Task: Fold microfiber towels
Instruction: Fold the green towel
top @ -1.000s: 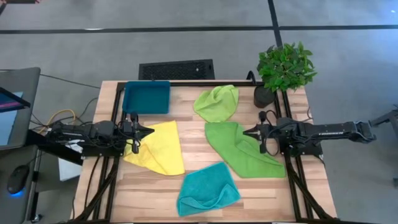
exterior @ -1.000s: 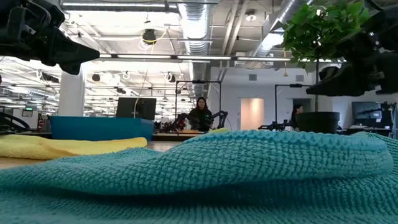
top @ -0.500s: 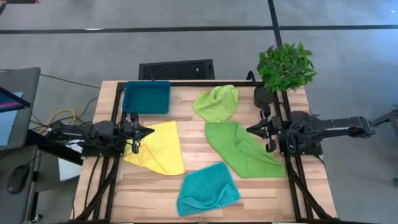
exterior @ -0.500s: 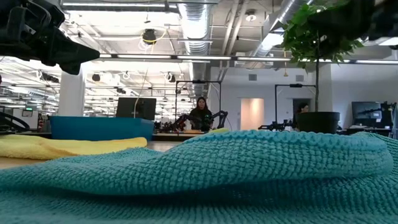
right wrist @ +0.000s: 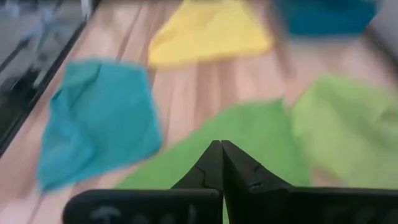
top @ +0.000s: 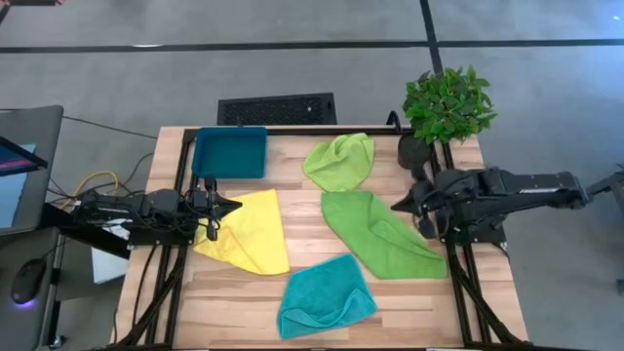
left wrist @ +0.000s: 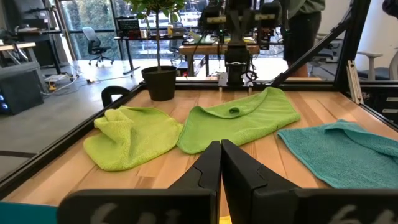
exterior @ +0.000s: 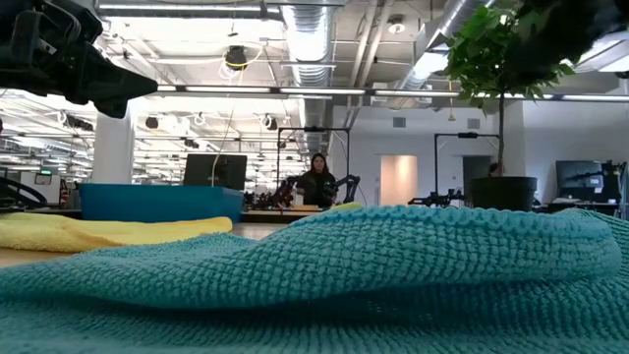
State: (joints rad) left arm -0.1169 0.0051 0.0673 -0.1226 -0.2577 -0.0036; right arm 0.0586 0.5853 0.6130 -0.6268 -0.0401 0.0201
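Teal towel point(exterior: 324, 285) blocking low view, right hand point(top: 397, 206) closed empty, left hand point(top: 234, 205) closed empty

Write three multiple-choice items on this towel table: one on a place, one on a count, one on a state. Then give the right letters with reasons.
1. Where does the rigid dark-teal rectangular tray sit on the wooden table?
A. far left corner
B. near right corner
C. centre

2. How many soft lime green microfiber towels lie there?
A. one
B. two
C. four

3. How do the right gripper's fingers stand?
A. wide open
B. shut on a towel
C. shut, empty

Answers:
1 A: the high view shows the tray by the left arm, at the far edge.
2 B: one crumpled, one spread.
3 C: the wrist view shows the fingers meeting, with nothing between.
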